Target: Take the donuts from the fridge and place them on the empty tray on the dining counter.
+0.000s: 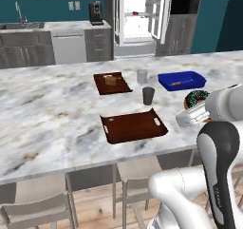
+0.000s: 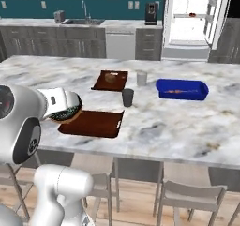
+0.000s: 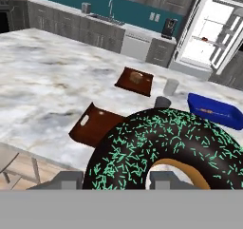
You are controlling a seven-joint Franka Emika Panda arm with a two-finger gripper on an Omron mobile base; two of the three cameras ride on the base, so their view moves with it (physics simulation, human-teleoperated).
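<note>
Dark-iced donut [image 3: 163, 149] with green sprinkles sits clamped in the hand [image 3: 114, 181], above the marble desk [image 1: 47, 109]; the empty brown tray [image 1: 134, 126] lies just ahead. No writing is legible.

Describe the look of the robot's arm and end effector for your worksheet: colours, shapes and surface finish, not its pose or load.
The arm is glossy white, built from rounded tubular links, with dark grey to black joint sections edged by a light outline. A round dark cap shows on one joint in the right base view. The end effector has a pale grey-white body and two small, blocky dark grey finger tips. No loose cables or readable markings are visible.
</note>
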